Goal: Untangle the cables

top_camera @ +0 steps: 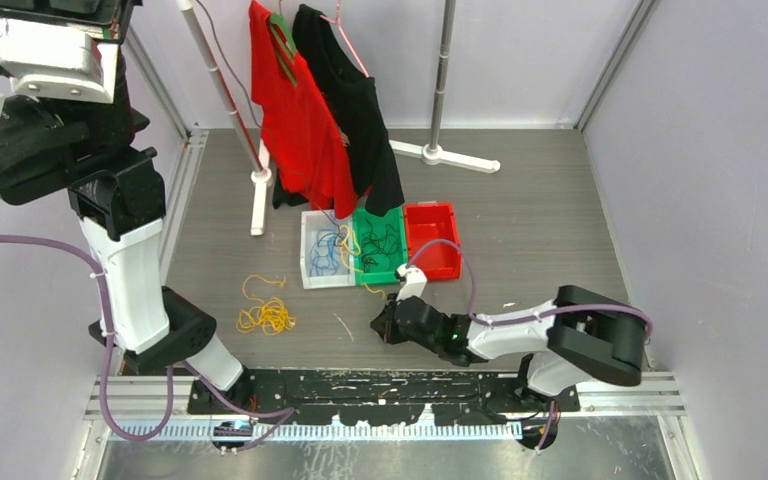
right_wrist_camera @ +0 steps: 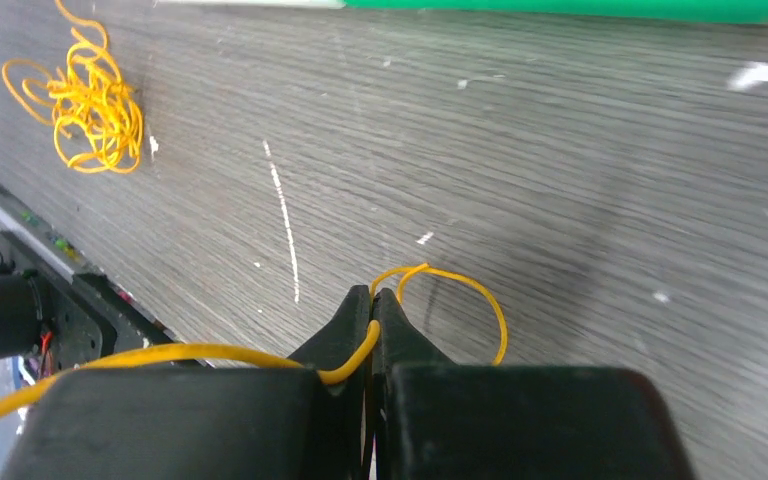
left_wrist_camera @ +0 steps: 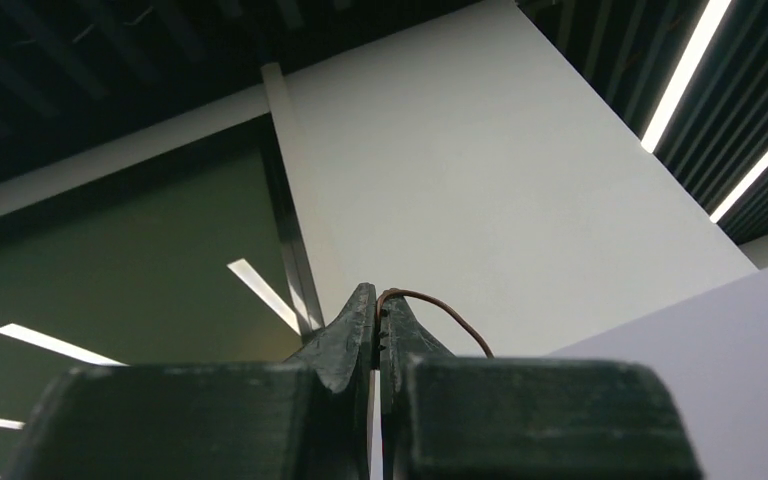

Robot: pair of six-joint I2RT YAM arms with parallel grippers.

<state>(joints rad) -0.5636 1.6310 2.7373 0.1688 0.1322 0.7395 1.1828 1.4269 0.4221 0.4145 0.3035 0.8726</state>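
Two thin strands, easily lost

A yellow cable [right_wrist_camera: 460, 283] loops from the right gripper [right_wrist_camera: 372, 300], clamped on it low over the table [right_wrist_camera: 580, 150]. The left gripper [left_wrist_camera: 376, 300], raised high, pinches a thin strand [left_wrist_camera: 440, 305]. The yellow bunch [right_wrist_camera: 88, 110] lies well apart. A hard pull could slip either free.

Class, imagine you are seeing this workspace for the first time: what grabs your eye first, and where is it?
A red shirt and a black garment hang at the back, centre. A tangled yellow cable bunch lies on the table front-left, and the right arm's jaws are shut on one yellow cable low near the middle.
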